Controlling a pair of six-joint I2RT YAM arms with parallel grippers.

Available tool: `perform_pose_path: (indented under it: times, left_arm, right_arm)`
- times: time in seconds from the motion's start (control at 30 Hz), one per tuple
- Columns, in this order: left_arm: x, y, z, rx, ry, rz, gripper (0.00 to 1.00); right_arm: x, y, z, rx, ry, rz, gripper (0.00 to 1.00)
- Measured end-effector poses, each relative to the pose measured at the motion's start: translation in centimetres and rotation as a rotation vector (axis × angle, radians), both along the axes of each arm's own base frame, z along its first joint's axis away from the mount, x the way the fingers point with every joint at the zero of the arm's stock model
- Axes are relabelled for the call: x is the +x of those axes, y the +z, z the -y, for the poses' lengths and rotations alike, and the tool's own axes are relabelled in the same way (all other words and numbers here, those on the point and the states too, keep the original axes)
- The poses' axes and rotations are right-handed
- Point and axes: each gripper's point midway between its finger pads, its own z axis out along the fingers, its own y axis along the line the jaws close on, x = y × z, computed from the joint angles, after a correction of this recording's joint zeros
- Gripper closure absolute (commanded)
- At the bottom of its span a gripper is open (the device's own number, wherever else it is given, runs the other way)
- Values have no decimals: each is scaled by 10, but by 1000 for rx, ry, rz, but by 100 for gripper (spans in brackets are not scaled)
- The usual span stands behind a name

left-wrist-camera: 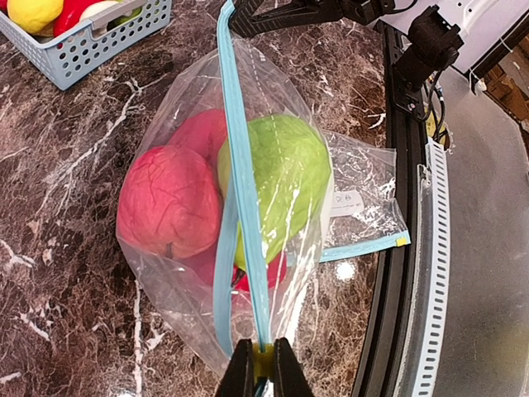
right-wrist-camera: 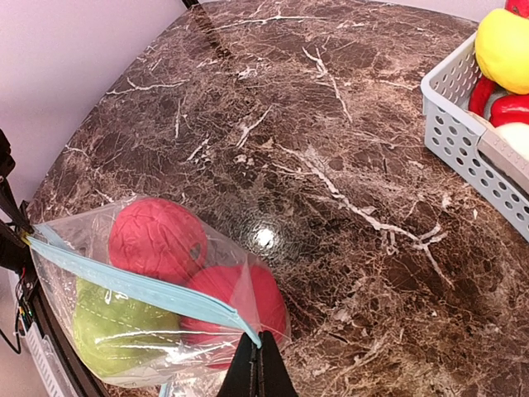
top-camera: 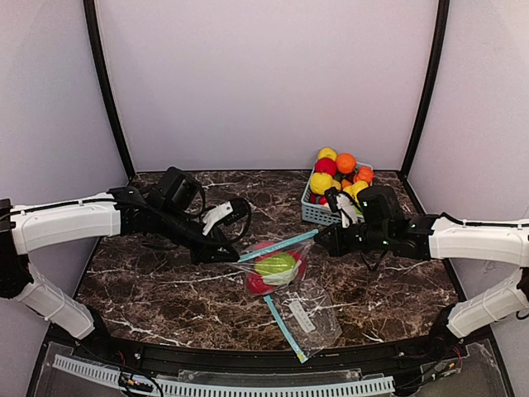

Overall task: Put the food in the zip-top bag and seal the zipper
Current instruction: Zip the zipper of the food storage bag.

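Our left fingers are pressed together. They pinch one end of the light-blue zipper strip. Our right fingers are pressed together too, and they pinch the other end. The strip runs straight from one to the other. Close to the left fingers it splits into two lines.

The clear plastic zip-top bag hangs under the strip. The food is inside it: round red toy fruits and one round green toy fruit, all touching.

Just beside this bag, toward the near edge, a second clear plastic bag lies flat. It has its own blue strip and a small white label.

Past our right arm stands the light-blue slatted plastic basket, near the back right corner. It is piled with yellow, red and orange toy fruits. The arm hides part of it from above.

The dark brown stone-look tabletop has white lines and shines. Plain pale walls stand on three sides, with black posts at the back corners. A black rail and a white slotted strip run along the near edge.
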Motion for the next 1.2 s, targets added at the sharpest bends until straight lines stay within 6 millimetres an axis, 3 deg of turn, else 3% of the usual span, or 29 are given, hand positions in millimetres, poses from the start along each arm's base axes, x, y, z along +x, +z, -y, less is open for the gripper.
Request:
perform_pose_path:
  times: [0.3,0.5,0.93,1.03,1.2]
  left_arm:
    - [0,2,-5,5,12,21,99]
    - [0,-1,-10,29,27,18,99]
    - [7,5,-31,63,126,78,99]
    - [7,-1,-38,76,156,81,93]
    - [5,-16,-44,90,198,47,73]
  right_arm:
    - [-3,0,-3,8,24,-2,100]
    - [-1,12,-12,45,89,45,100]
    - [63,22,-74,82,148,118,100]
    - [68,16,-81,77,160,110,100]
    - [69,-1,-85,55,172,82,100]
